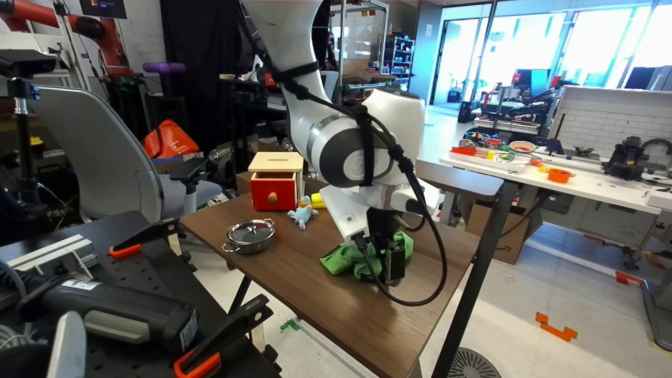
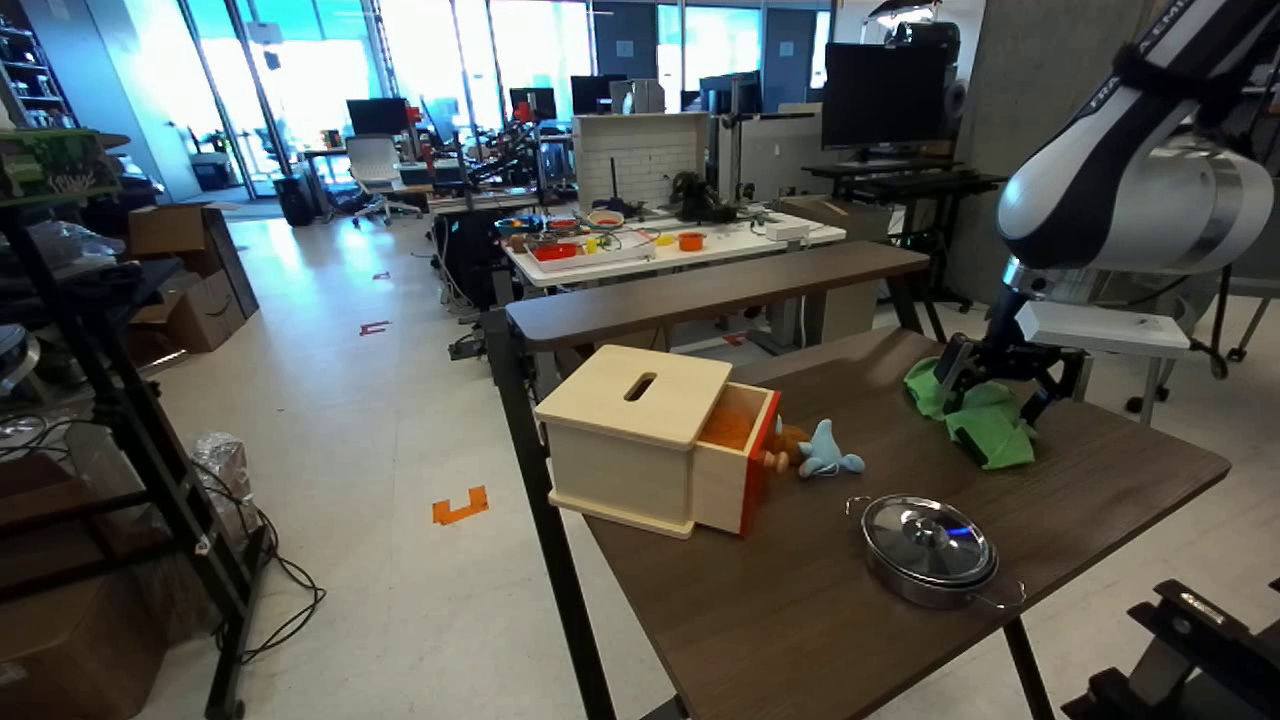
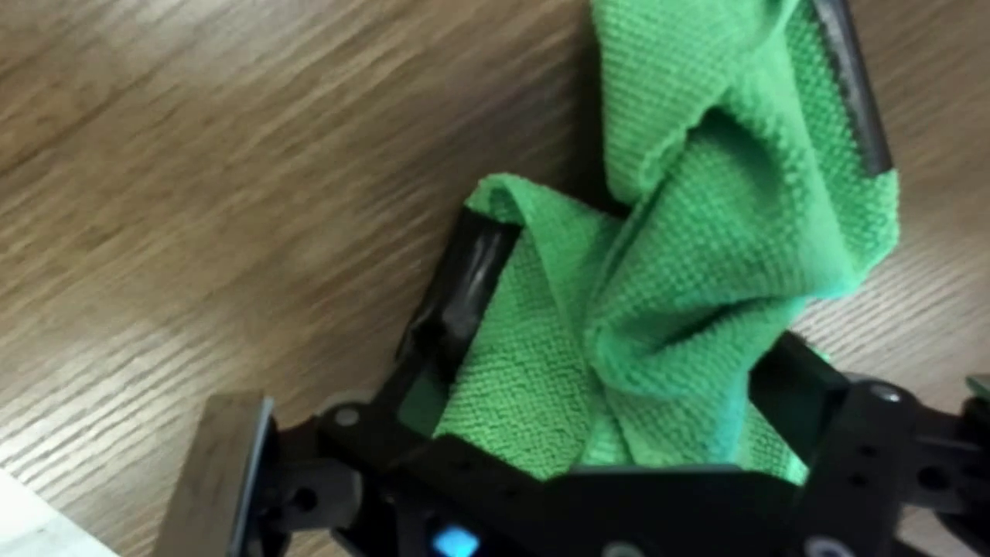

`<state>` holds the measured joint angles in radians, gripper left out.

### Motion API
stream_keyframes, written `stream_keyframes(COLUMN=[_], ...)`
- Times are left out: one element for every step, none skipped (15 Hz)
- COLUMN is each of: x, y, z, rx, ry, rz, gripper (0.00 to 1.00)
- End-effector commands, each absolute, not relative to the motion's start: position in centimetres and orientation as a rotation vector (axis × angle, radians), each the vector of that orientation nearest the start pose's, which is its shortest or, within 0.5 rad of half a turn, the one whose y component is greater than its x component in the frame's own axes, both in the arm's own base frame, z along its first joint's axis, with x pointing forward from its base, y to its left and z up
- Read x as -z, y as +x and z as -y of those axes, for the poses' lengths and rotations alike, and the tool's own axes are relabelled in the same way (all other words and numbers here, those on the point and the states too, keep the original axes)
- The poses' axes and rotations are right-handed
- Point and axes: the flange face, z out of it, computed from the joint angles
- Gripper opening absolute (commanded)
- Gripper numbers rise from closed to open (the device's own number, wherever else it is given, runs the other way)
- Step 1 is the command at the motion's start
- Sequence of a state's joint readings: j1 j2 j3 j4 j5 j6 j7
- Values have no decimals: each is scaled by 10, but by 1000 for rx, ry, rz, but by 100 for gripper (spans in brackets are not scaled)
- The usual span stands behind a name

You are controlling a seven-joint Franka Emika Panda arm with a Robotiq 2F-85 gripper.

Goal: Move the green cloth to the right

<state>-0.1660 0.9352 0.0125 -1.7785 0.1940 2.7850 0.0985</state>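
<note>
- Wrist view: green cloth (image 3: 696,255) bunched beneath the gripper (image 2: 990,412), fingers apart astride its fold.
- Fingertip depth is hard to judge; pinch low.
- Then draw it smoothly rightward.

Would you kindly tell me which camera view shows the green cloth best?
The wrist view: there the green cloth appears large, its weave and folds clear, though cropped at the top. Both exterior views show it smaller, partly hidden by the gripper.
</note>
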Motion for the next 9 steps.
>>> stream_keyframes(x=[-39,-39,-38,-37,-35,-33,-31,-30,-28], y=[644,647,651,653,656,658,660,663,665], z=[125,130,135,139,144,148,152,155,158], rx=[113,114,110,101,94,85,72,67,58], ry=[-2950,-2945,-2938,-2933,-2929,-2924,-2914,-2908,-2904], rz=[-748,-769,-788,-807,-825,-843,-864,-882,-899], gripper=[100,100,100,100,100,100,100,100,100])
